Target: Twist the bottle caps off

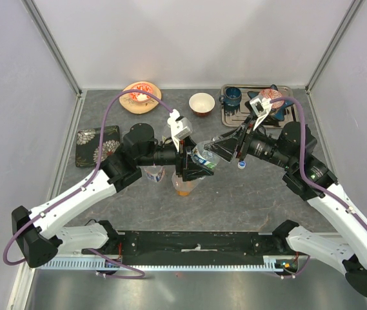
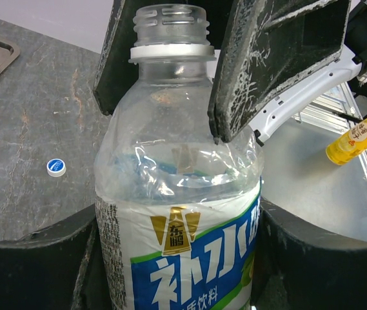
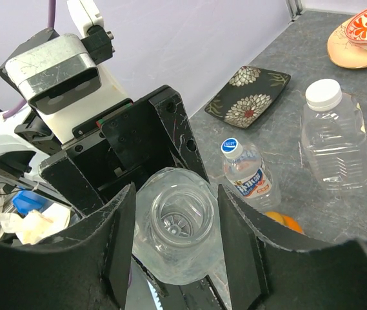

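Observation:
My left gripper (image 1: 195, 165) is shut on a short clear bottle with a blue label (image 2: 183, 258), held above the table. The bottle's neck (image 2: 173, 26) is bare and its mouth (image 3: 177, 223) is open. My right gripper (image 3: 177, 194) is open, with one finger on each side of the neck, not touching it. A small blue-and-white cap (image 2: 55, 166) lies on the table, also in the top view (image 1: 241, 165). A second blue-label bottle (image 3: 249, 175), the taller clear bottle (image 3: 333, 139) and the orange bottle (image 3: 285, 223) stand below, the first two capped.
A dark floral dish (image 1: 97, 145) lies at the left. An orange plate with a bowl (image 1: 141, 97), a red-and-white bowl (image 1: 202, 103) and a metal tray (image 1: 254, 88) holding a dark mug (image 1: 231, 97) stand along the back.

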